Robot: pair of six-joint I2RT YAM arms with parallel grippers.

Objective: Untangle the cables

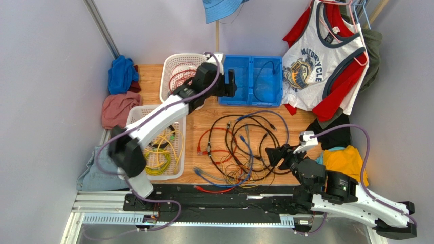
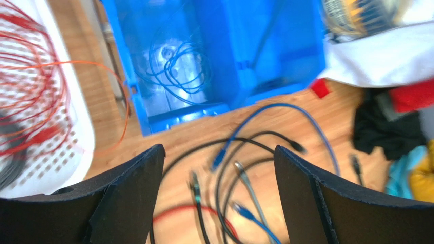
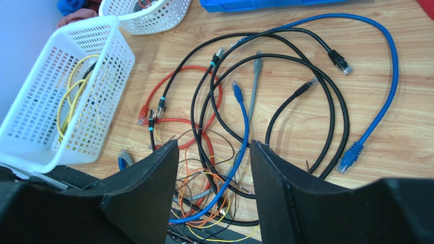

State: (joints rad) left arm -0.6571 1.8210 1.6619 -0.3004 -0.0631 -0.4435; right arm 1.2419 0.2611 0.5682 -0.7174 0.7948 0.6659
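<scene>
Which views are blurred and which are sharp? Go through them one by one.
Left wrist: looks motion-smeared, the blue bin and the red cords in the white basket are soft; right wrist: crisp, cables and plugs clear on the table, only the near fingers are dark and featureless; top external: even light, faint shadows, sharp, no glare.

Soft, even light from overhead fills the top view, bright, with hardly any hard shadow on the pale wooden tabletop (image 1: 153, 81). The right wrist view is crisp: the tangled thin cables (image 3: 246, 127) read sharp across the middle, while the black padded fingers (image 3: 137, 203) near the lens are dark and soft-edged. The left wrist view is smeared throughout. Glare whitens the floor of the blue plastic crate (image 2: 290, 46), and the white perforated basket (image 2: 76, 132) at left is nearly blown out.
</scene>
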